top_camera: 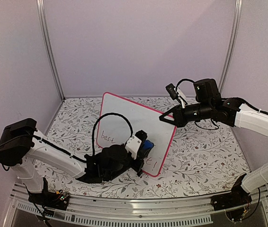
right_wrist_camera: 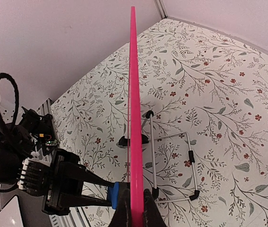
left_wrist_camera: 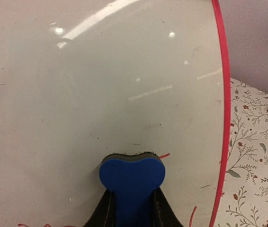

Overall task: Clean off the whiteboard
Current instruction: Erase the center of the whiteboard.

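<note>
The whiteboard (top_camera: 129, 116), glossy white with a pink-red frame, stands upright in the middle of the table. Red writing (top_camera: 107, 137) shows at its lower left. My left gripper (top_camera: 145, 150) is shut on a blue eraser (top_camera: 147, 145), whose dark felt face is pressed against the board's lower right. Close up, the eraser (left_wrist_camera: 132, 175) sits between the black fingers (left_wrist_camera: 103, 210), with a red stroke (left_wrist_camera: 165, 155) beside it. My right gripper (top_camera: 165, 117) is shut on the board's upper right edge. Seen edge-on, the pink frame (right_wrist_camera: 134, 118) runs up from between its fingertips (right_wrist_camera: 124, 213).
A wire stand (right_wrist_camera: 172, 165) with black feet props the board from behind. The floral tablecloth (top_camera: 205, 151) covers the table. Lilac walls and metal posts (top_camera: 49, 47) enclose the back and sides. A metal rail (top_camera: 138, 205) runs along the near edge.
</note>
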